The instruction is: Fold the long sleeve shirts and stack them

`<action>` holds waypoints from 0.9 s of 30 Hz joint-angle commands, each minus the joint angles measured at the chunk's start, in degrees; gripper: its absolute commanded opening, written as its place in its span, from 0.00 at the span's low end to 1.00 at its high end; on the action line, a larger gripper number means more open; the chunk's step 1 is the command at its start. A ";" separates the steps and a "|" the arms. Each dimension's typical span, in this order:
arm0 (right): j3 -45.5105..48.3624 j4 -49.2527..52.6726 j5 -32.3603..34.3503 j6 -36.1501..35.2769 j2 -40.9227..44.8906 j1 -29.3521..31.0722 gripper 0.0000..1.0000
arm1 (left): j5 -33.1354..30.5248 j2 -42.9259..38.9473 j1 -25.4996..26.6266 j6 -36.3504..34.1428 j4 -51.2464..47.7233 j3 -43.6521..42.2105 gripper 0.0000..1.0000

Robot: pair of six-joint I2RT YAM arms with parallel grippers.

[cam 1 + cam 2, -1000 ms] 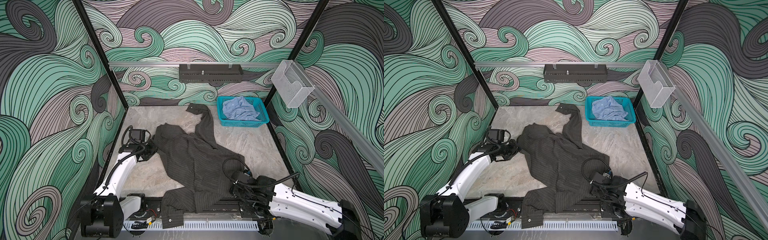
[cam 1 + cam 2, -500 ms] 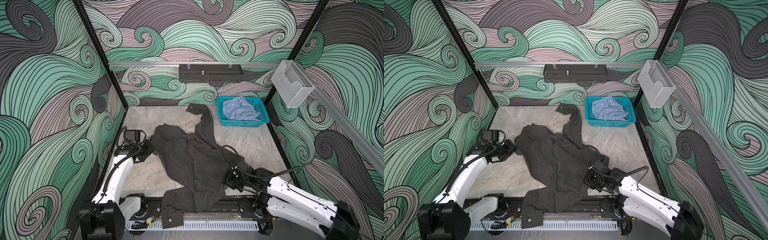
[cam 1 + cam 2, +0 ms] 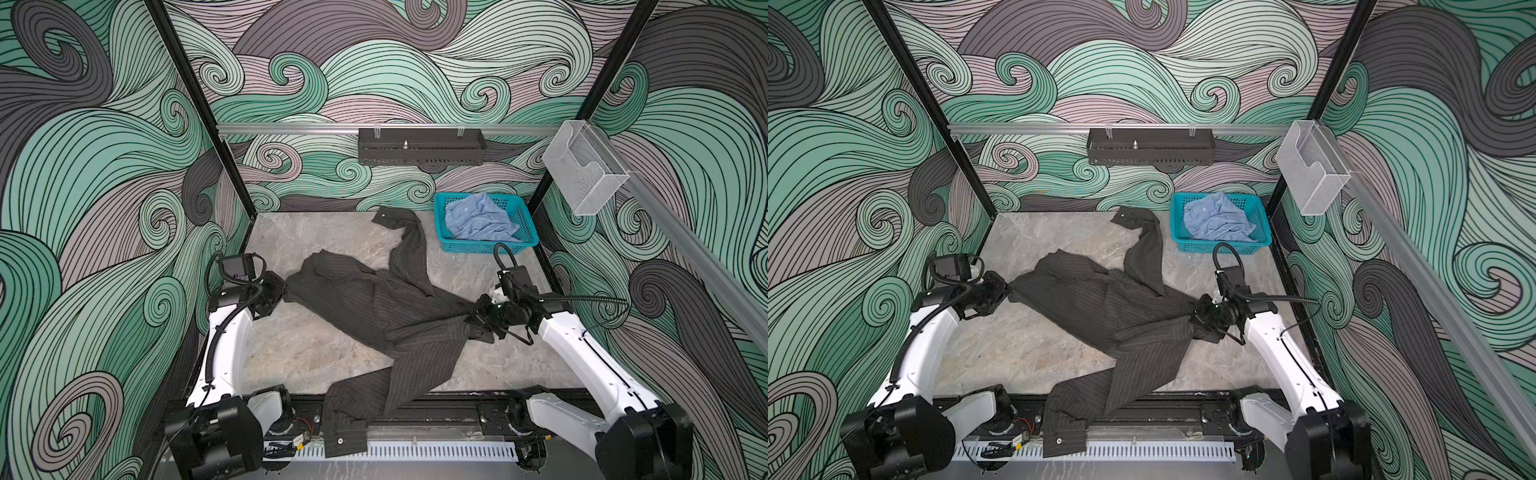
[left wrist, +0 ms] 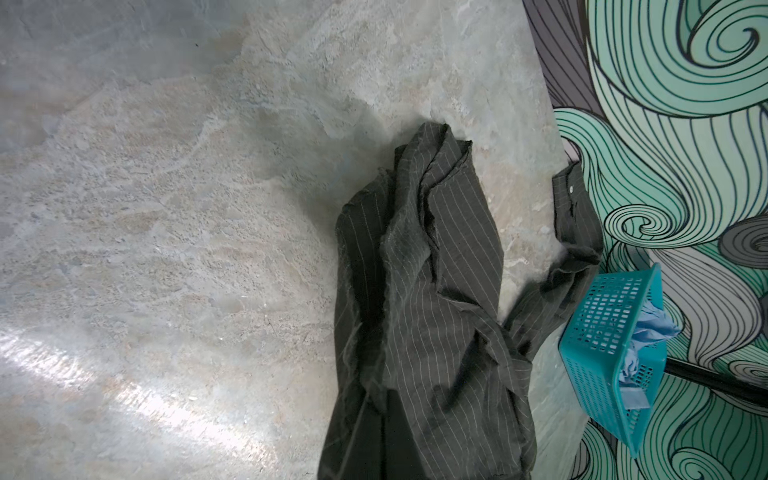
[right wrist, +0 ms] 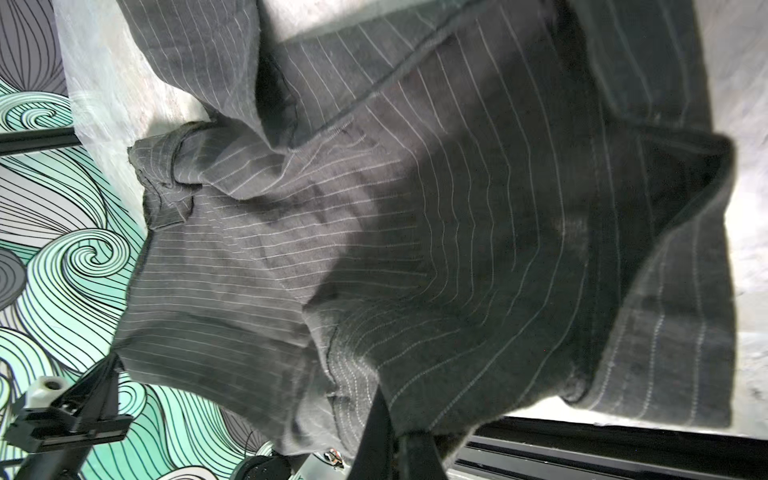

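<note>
The dark charcoal pinstriped long sleeve shirt (image 3: 374, 307) (image 3: 1100, 307) lies crumpled across the stone table, pulled taut between both arms. My left gripper (image 3: 284, 291) (image 3: 1008, 291) is shut on its left edge. My right gripper (image 3: 469, 318) (image 3: 1192, 318) is shut on a bunched fold at its right side and holds it off the table. In the right wrist view the striped cloth (image 4: 424, 291) (image 5: 415, 249) drapes over the closed fingers (image 4: 384, 449) (image 5: 386, 436). One sleeve runs back toward the basket. The light blue shirt (image 3: 478, 220) (image 3: 1217, 220) (image 4: 648, 332) lies crumpled in the basket.
The teal mesh basket (image 3: 528, 232) (image 3: 1262, 232) (image 4: 602, 332) stands at the back right corner. The dark shirt's lower part hangs over the black front rail (image 3: 436, 409) and white vent strip (image 3: 436, 451). A black rack (image 3: 419, 145) and a clear holder (image 3: 582, 174) hang on the walls.
My right gripper has shut on the shirt's right side, then lifted it and drawn it back. The left gripper has pulled its edge slightly left.
</note>
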State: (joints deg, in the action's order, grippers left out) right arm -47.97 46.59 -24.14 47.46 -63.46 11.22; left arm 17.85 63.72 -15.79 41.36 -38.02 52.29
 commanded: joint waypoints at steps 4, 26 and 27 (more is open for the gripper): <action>-14.04 0.24 -3.07 -7.04 -9.04 -3.23 0.00 | 3.44 3.47 -1.00 3.76 9.61 4.18 0.00; -72.19 9.80 -7.14 -9.24 -34.44 -9.10 0.00 | 6.95 18.19 -4.05 10.40 12.49 41.90 0.00; -64.97 7.20 -7.11 -8.78 -31.83 -9.09 0.00 | 7.39 15.57 -4.03 10.40 12.94 37.82 0.00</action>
State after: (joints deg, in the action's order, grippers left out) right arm -125.25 54.06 -31.05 39.72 -96.29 2.28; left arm 23.77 80.53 -19.46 51.35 -24.05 97.86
